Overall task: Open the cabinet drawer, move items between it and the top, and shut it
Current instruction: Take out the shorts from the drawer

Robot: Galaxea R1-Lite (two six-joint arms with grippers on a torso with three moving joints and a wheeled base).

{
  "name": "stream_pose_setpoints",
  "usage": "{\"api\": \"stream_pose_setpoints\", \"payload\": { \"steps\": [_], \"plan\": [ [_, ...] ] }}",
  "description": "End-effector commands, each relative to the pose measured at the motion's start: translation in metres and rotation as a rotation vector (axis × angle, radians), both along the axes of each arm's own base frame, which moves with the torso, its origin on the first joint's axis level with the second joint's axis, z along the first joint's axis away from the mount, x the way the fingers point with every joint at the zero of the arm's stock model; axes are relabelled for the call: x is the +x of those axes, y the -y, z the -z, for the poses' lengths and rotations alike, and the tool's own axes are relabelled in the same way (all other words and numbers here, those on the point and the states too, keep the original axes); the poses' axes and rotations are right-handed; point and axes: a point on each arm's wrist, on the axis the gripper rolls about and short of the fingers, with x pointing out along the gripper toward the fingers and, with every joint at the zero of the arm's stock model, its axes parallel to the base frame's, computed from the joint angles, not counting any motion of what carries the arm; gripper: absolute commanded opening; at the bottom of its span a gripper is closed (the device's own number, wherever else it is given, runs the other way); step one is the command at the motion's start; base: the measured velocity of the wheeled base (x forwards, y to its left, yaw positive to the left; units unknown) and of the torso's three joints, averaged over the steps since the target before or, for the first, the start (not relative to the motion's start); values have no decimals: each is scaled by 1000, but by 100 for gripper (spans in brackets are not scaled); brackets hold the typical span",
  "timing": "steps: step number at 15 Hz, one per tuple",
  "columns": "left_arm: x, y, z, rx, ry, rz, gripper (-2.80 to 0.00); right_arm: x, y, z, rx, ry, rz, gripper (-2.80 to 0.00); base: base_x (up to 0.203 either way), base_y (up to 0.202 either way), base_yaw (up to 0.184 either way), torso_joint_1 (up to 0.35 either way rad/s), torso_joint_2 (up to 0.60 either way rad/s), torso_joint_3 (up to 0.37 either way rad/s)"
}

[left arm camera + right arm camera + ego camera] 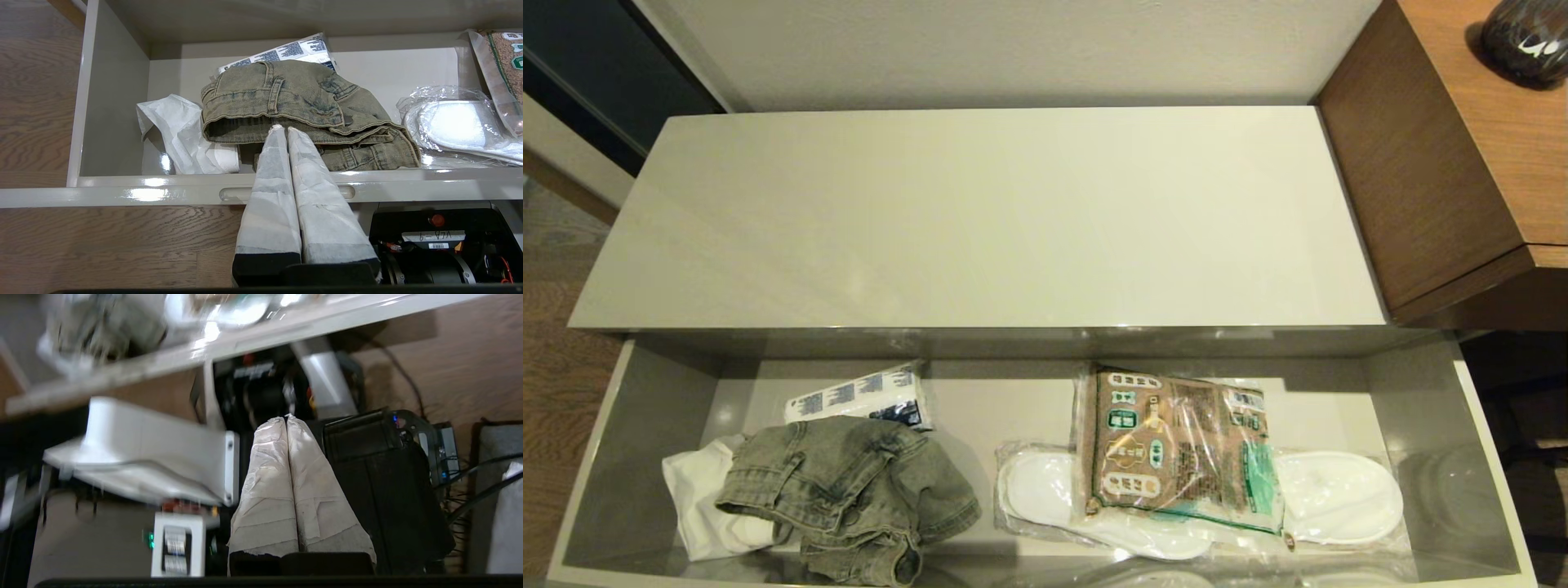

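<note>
The cabinet drawer (1494,457) stands pulled out below the glossy cream top (980,220), which is bare. Crumpled at the drawer's left end lies the grey-green denim garment (849,490) (294,106). My left gripper (283,129) is shut with nothing in it. It hangs above the drawer's front rail (163,190), over a slim notch (229,193), its tips pointing at the denim's near edge. My right gripper (286,417) is shut and empty too, low outside the drawer over the robot's base. Neither gripper shows in the head view.
A small white cloth (698,506) (184,130) lies under the denim's left side, a printed packet (862,398) behind it. Plastic-wrapped white slippers (1331,498) and a brown printed bag (1176,449) fill the drawer's right half. A brown wood desk (1462,147) stands at the right.
</note>
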Motion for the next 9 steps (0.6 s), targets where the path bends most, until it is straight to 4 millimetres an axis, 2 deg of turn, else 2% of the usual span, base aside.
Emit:
{"api": "stream_pose_setpoints", "payload": {
  "steps": [1,4,6,9],
  "plan": [
    [0,0,0,0,-1,-1,-280,17,0,1,-9,-45,-39,-280,0,0,0,0,0,0],
    [0,0,0,0,-1,-1,-280,17,-1,23,6,80,-25,-280,0,0,0,0,0,0],
    [0,0,0,0,-1,-1,-280,12,-9,31,-29,68,26,-280,0,0,0,0,0,0],
    [0,0,0,0,-1,-1,-280,7,-16,40,-50,55,-4,-280,0,0,0,0,0,0]
  ]
}}
